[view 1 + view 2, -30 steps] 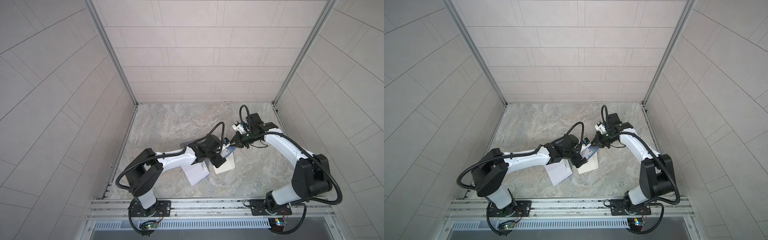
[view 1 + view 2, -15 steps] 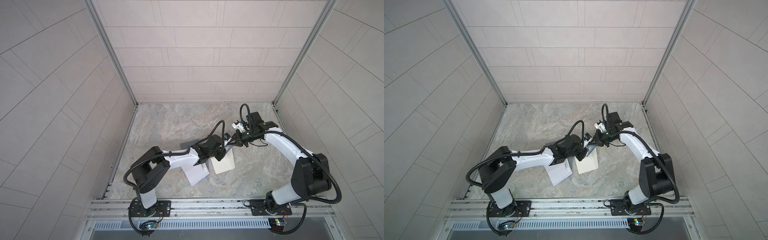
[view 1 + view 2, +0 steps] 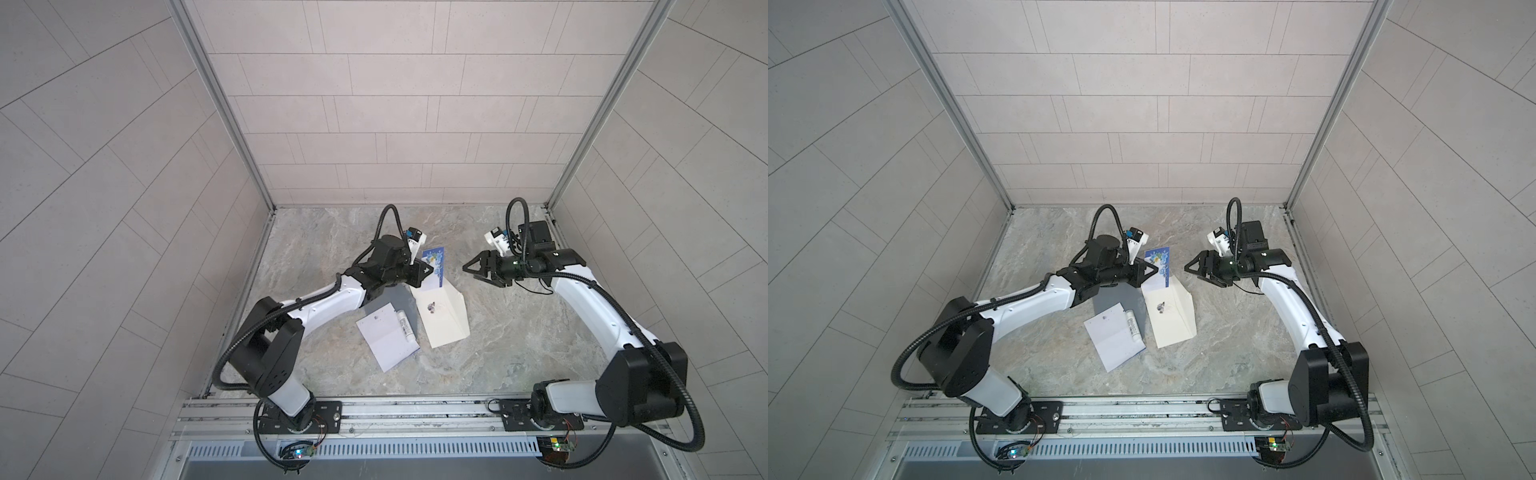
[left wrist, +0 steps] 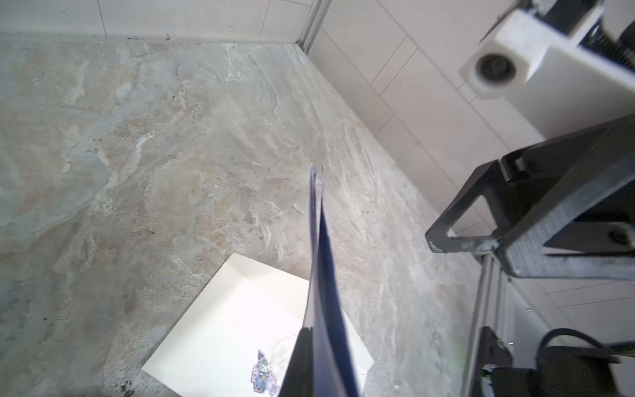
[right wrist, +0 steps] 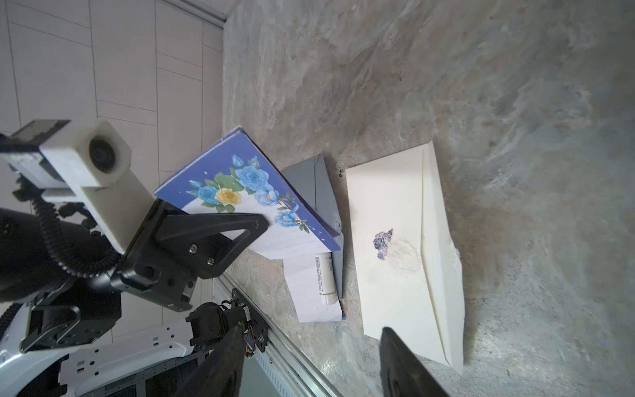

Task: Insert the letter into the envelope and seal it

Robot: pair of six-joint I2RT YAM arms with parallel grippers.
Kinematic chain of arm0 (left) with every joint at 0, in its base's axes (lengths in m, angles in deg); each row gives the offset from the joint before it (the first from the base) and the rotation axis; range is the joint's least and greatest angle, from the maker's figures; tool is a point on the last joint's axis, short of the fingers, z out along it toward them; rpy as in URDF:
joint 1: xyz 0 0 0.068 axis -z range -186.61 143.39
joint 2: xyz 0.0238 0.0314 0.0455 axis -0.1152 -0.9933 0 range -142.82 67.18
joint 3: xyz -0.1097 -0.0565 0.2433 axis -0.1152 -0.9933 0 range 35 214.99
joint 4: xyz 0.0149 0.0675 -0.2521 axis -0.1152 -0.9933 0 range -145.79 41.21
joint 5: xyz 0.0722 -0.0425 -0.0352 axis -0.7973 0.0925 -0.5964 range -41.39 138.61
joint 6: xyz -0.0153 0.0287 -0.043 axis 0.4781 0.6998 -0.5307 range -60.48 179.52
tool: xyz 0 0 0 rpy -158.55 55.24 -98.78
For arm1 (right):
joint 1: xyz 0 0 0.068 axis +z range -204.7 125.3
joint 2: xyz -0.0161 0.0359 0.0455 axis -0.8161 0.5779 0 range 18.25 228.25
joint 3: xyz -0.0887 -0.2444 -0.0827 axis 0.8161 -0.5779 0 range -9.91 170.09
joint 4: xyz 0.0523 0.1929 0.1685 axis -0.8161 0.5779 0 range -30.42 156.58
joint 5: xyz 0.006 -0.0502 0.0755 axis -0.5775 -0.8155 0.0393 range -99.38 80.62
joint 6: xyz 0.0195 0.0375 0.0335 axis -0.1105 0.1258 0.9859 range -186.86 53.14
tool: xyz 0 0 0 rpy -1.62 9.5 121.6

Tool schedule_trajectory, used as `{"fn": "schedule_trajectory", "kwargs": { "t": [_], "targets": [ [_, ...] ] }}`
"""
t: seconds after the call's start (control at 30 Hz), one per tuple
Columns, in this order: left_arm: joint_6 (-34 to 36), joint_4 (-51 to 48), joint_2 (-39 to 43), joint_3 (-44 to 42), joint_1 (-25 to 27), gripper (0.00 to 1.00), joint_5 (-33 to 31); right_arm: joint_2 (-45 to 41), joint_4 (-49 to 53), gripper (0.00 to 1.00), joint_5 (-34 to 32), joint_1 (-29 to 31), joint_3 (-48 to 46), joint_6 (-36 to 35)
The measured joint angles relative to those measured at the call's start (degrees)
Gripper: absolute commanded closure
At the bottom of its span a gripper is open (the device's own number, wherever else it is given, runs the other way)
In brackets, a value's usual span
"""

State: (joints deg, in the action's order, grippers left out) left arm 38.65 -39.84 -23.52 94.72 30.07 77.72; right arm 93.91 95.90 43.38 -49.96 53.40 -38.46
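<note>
Near the middle of the marble table (image 3: 523, 340), the left gripper (image 3: 428, 272) was clamped shut on the lower part of the letter (image 3: 435, 259), a folded sheet with a blue border and printed blue and yellow flowers. The letter was held up off the surface, tilted, above the far end of the envelope (image 3: 446, 320); whether its lower edge touched the envelope could not be told. In the left wrist view the letter (image 4: 321, 261) appeared edge-on, rising from between the gripper's jaws. The right gripper (image 3: 476, 270) hovered well apart from the letter on its right side, pointing toward it, jaws spread and holding nothing; the right wrist view showed its two dark fingers (image 5: 398, 364) wide apart. The cream envelope lay flat on the table with its flap open along one long side and a small purple sticker (image 3: 431, 306) on its face. Just beside the envelope, on its left in both top views, lay a white sheet (image 3: 384, 340) with a glue stick (image 3: 405, 328) resting along its edge.
</note>
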Motion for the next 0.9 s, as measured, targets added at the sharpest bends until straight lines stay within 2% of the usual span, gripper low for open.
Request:
{"fn": "schedule_trajectory", "kwargs": {
  "t": [0.27,0.4,0.6,0.67,0.77,0.83,0.87,0.9],
  "targets": [
    [-5.1,-0.5,4.2,0.0,-1.3,0.97,15.2,-2.5,-7.6,0.36,3.6,3.4,-2.6,0.1],
    [-7.3,1.3,4.9,-0.4,-1.3,1.00,19.3,-2.5,-9.9,0.38,5.3,6.0,-2.6,-0.1],
    [-12.6,9.3,5.3,-2.9,-1.3,1.00,22.9,-2.5,-11.7,0.42,7.9,8.5,-2.5,-1.1],
    [-14.2,12.0,5.2,-3.5,-1.3,1.00,23.5,-2.5,-12.0,0.52,8.8,9.1,-2.5,-1.8],
    [-15.2,13.7,5.1,-3.8,-1.3,1.00,23.5,-2.6,-11.8,0.79,9.7,9.6,-2.3,-2.5],
    [-15.1,13.8,5.0,-3.9,-1.4,0.99,23.3,-2.9,-11.5,0.92,9.6,9.6,-2.2,-2.8],
    [-14.9,13.6,5.0,-3.9,-1.5,0.96,23.0,-3.1,-11.3,0.98,9.2,9.6,-2.1,-2.8],
    [-14.3,13.1,5.0,-3.9,-1.5,0.87,22.5,-3.4,-11.1,1.00,8.6,9.6,-2.1,-2.9]
  ]
}}
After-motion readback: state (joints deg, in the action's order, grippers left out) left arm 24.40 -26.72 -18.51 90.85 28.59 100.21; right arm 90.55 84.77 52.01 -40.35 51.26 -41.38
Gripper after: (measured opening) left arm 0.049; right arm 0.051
